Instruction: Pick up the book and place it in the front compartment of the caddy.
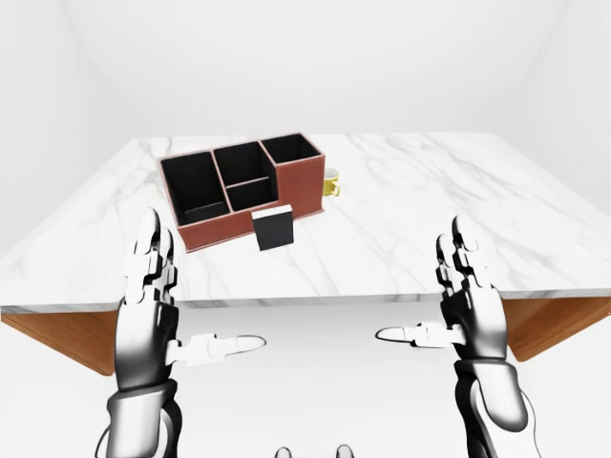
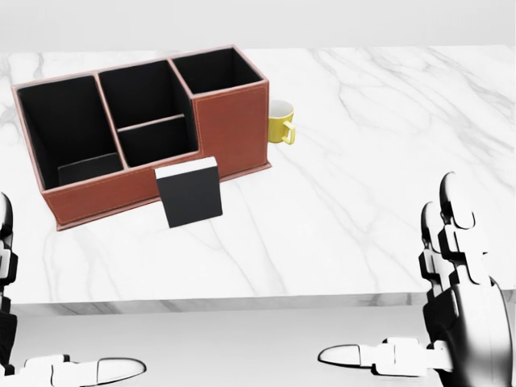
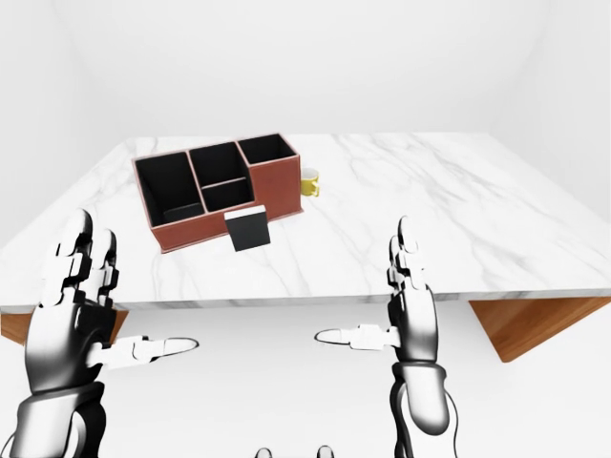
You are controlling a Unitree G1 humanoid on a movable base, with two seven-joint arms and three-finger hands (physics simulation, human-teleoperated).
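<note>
Book (image 2: 189,193) stands upright on the worktop (image 2: 387,161), leaning against the caddy (image 2: 234,129), a yellow mug (image 2: 280,122) beyond. It looks stiff, light and smooth; best gripped across both broad faces near the top. No lettering is legible. Left hand (image 1: 148,305) and right hand (image 1: 468,305) are spread open, empty.

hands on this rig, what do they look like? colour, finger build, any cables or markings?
Both the left hand and right hand are glossy silver-chrome with dark reflections. Each has fingers built from blocky segments with black gaps at the joints and rounded tips; one digit sits apart like a thumb. The forearms are smooth, rounded metallic shells. No cables, labels or markings show in the views.
</note>
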